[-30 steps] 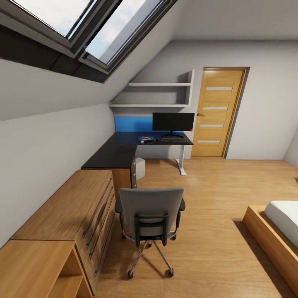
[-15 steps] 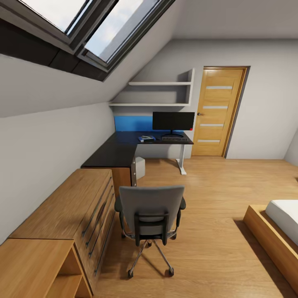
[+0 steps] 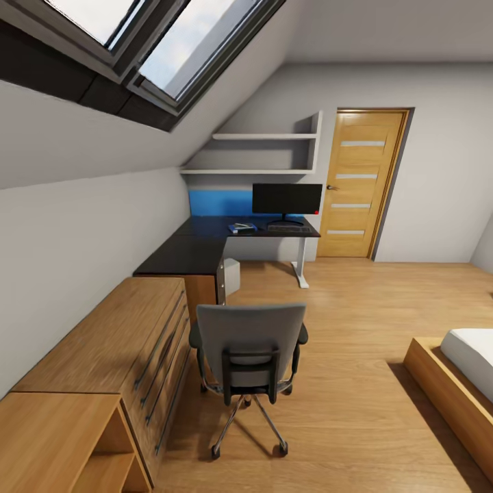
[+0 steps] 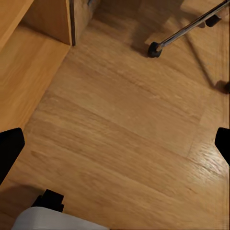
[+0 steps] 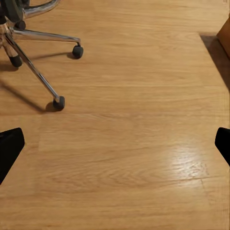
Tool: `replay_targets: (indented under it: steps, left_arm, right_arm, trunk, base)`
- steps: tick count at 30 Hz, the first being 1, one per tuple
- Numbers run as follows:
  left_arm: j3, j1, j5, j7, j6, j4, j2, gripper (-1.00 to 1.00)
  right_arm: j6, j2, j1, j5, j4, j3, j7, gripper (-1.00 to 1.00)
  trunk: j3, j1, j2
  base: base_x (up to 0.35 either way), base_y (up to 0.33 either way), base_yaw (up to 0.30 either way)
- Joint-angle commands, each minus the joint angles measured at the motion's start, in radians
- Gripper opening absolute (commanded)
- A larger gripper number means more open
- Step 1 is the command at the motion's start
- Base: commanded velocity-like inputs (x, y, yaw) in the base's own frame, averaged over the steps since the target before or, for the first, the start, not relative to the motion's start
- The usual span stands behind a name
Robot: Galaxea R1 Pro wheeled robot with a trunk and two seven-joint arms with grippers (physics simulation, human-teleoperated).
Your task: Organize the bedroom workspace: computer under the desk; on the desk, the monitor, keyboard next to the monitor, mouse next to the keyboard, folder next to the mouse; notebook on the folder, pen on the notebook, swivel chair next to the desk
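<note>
Facing: the swivel chair (image 3: 250,356), an office chair with grey back, dark armrests and a chrome five-star base on casters, stands on the wood floor with its back to the camera, well apart from the working end of the desk.
Desk: the long L-shaped black-topped desk (image 3: 198,250) with a white leg runs along the far wall and turns toward the light-wood dresser (image 3: 116,349).
On the desk: the large flat black monitor (image 3: 286,200) stands at the far end; the slim keyboard (image 3: 289,230) lies just in front of it; the bright blue folder (image 3: 242,228) lies beside the keyboard, with something pale on it too small to tell apart.
Mouse, pen: too small to make out.
Computer: the light grey boxy tower (image 3: 231,276) sits under the desk near the corner.
Left gripper (image 4: 115,148): fingers spread wide, nothing between them, above bare floor near a chair caster.
Right gripper (image 5: 115,146): likewise wide and empty, over floor beside the chrome base.
Step in hand: judged to be moving the chair to the desk.
Doing it well: approach squarely behind the backrest, grip or push it low and centred so the casters roll straight, and keep clear of the dresser corner.
</note>
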Motion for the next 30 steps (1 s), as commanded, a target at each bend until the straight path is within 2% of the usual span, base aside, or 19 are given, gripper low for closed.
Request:
replay_targets:
  steps: [1,6,10,12,14,15,17,18,20,24,25,30]
  left_arm:
    - [0.001,-0.001,0.009,0.000,0.003,-0.010,-0.003,1.00]
    - [0.000,-0.028,0.008,0.004,0.035,-0.056,-0.017,1.00]
    - [0.000,-0.082,0.007,0.004,0.100,-0.066,-0.027,1.00]
    - [0.000,-0.115,0.007,0.005,0.132,-0.068,-0.030,1.00]
    - [-0.001,-0.149,0.006,0.005,0.152,-0.069,-0.040,1.00]
    - [-0.001,-0.170,0.006,0.005,0.161,-0.069,-0.048,1.00]
    - [-0.001,-0.192,0.004,0.005,0.167,-0.070,-0.053,1.00]
    - [-0.001,-0.214,-0.004,0.005,0.170,-0.070,-0.056,1.00]
    - [-0.001,-0.251,-0.024,0.005,0.175,-0.070,-0.059,1.00]
    - [-0.001,-0.329,-0.060,0.006,0.227,-0.069,-0.066,1.00]
    - [-0.002,-0.353,-0.065,0.005,0.257,-0.069,-0.078,1.00]
    - [-0.002,-0.397,-0.070,0.002,0.285,-0.070,-0.099,1.00]
  right_arm:
    - [-0.001,0.000,0.000,-0.004,-0.009,0.008,-0.007,1.00]
    - [0.000,-0.004,0.000,-0.003,-0.088,0.006,-0.006,1.00]
    - [0.016,-0.022,-0.004,-0.004,-0.151,0.005,-0.007,1.00]
    - [0.069,-0.029,-0.006,-0.004,-0.182,0.005,-0.005,1.00]
    - [0.164,-0.032,-0.017,-0.003,-0.212,0.005,-0.003,1.00]
    - [0.238,-0.034,-0.033,-0.003,-0.236,0.005,-0.003,1.00]
    - [0.307,-0.035,-0.056,-0.003,-0.258,0.005,-0.002,1.00]
    - [0.362,-0.036,-0.081,-0.003,-0.277,0.005,-0.002,1.00]
    - [0.416,-0.036,-0.117,-0.004,-0.294,0.005,-0.002,1.00]
    - [0.497,-0.033,-0.206,-0.004,-0.306,0.004,-0.003,1.00]
    - [0.539,-0.033,-0.249,-0.004,-0.307,0.003,-0.003,1.00]
    - [0.592,-0.030,-0.342,-0.005,-0.309,0.002,-0.003,1.00]
  trunk:
    - [-0.005,0.004,-0.008]
    - [-0.020,0.023,-0.043]
    - [-0.033,0.039,-0.071]
    - [-0.039,0.046,-0.085]
    - [-0.045,0.054,-0.099]
    - [-0.048,0.058,-0.106]
    - [-0.055,0.065,-0.120]
    - [-0.058,0.069,-0.127]
    - [-0.064,0.077,-0.141]
    - [-0.077,0.092,-0.169]
    - [-0.080,0.096,-0.176]
    - [-0.095,0.115,-0.211]
  base:
    - [0.000,0.000,0.000]
    - [0.000,0.000,0.000]
    - [0.000,0.000,0.000]
    - [0.000,0.000,0.000]
    - [0.000,0.000,0.000]
    - [0.000,0.000,0.000]
    - [0.000,0.000,0.000]
    - [0.000,0.000,0.000]
    - [0.000,0.000,0.000]
    - [0.000,0.000,0.000]
    - [0.000,0.000,0.000]
    - [0.000,0.000,0.000]
